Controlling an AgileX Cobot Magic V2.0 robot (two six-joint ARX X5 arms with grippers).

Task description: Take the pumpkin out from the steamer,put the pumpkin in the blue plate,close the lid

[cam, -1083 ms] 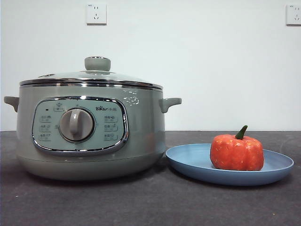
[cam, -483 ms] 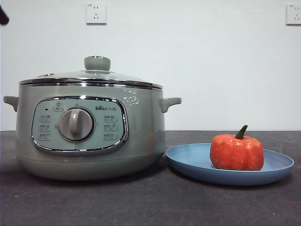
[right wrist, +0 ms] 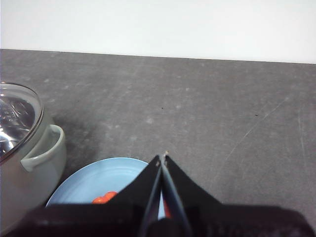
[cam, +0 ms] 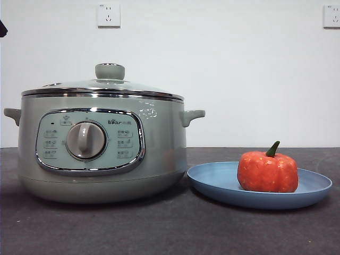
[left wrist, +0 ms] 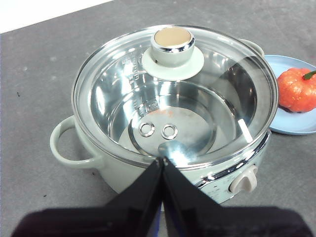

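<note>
The sage-green steamer (cam: 101, 149) stands at the left of the table with the glass lid (cam: 103, 85) seated on its rim; through the glass (left wrist: 173, 98) the pot looks empty. To its right the orange-red pumpkin (cam: 267, 171) sits upright in the blue plate (cam: 218, 180). My left gripper (left wrist: 162, 160) hangs above the steamer's front side, shut and holding nothing. Shut and empty as well, my right gripper (right wrist: 162, 157) hovers over the plate (right wrist: 94, 185) and hides most of the pumpkin (right wrist: 104, 198) in its own view. In the front view only a black tip (cam: 2, 27) shows at the top left.
Dark grey tabletop (cam: 170, 228) stretches in front of the pot and plate. A white wall with two sockets (cam: 108, 15) stands behind. The steamer's side handles (cam: 191, 116) stick out to the left and right.
A black arm tip appeared at the top left edge of the front view and has since shifted slightly lower. Steamer, lid, pumpkin and plate have not moved.
</note>
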